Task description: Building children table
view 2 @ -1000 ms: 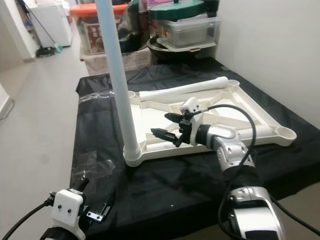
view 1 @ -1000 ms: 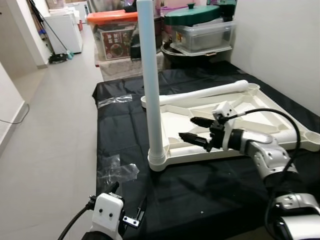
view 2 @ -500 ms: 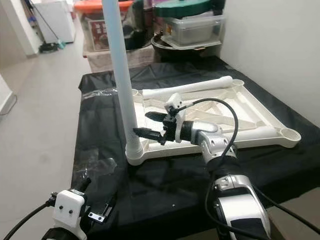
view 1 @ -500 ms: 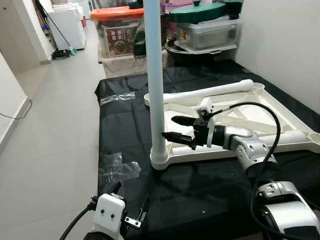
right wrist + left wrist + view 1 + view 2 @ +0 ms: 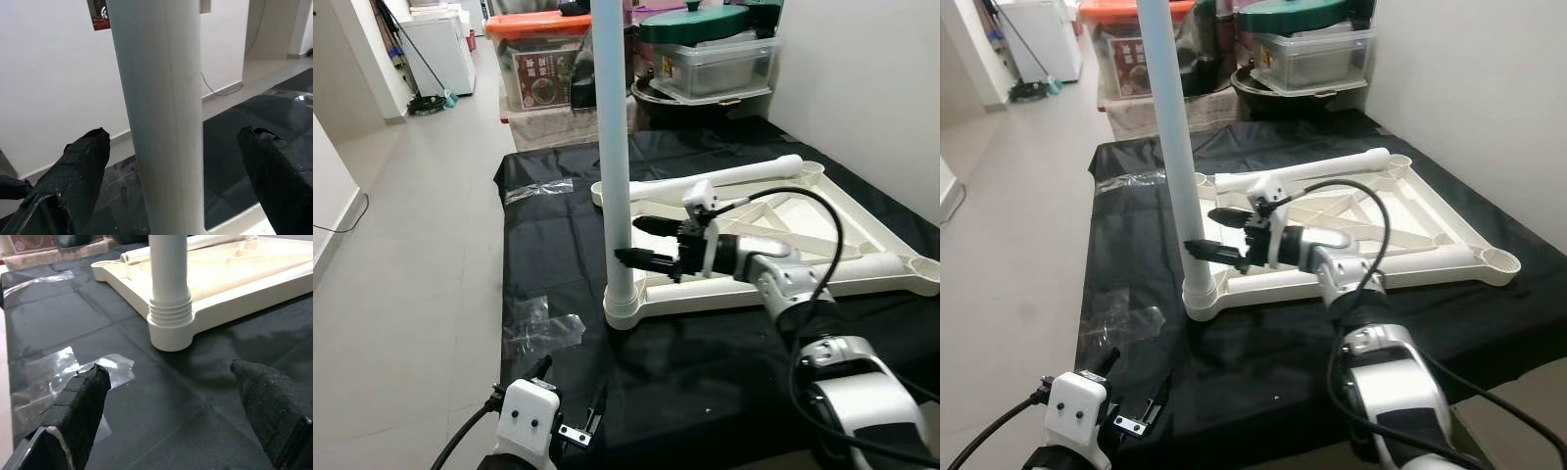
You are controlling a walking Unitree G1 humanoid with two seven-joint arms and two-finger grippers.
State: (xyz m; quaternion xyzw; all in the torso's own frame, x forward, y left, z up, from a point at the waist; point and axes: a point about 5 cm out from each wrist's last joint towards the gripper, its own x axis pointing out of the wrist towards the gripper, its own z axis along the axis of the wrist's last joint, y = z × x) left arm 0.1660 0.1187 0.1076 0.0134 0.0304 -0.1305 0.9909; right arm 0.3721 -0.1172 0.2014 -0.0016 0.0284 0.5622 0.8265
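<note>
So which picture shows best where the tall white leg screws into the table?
The left wrist view: the upright leg meets its threaded corner socket close up. Both eye views show that joint small; the right wrist view shows just the leg's shaft.

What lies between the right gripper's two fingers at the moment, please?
The upright table leg stands between the open right gripper's fingers, as the right wrist view shows; whether they touch it, I cannot tell.

Storage bins (image 5: 710, 61) — black cloth (image 5: 558, 255)

Grey tiled floor (image 5: 421, 245), white wall (image 5: 862, 88), black cloth (image 5: 558, 255), storage boxes (image 5: 705, 59) stacked behind.
</note>
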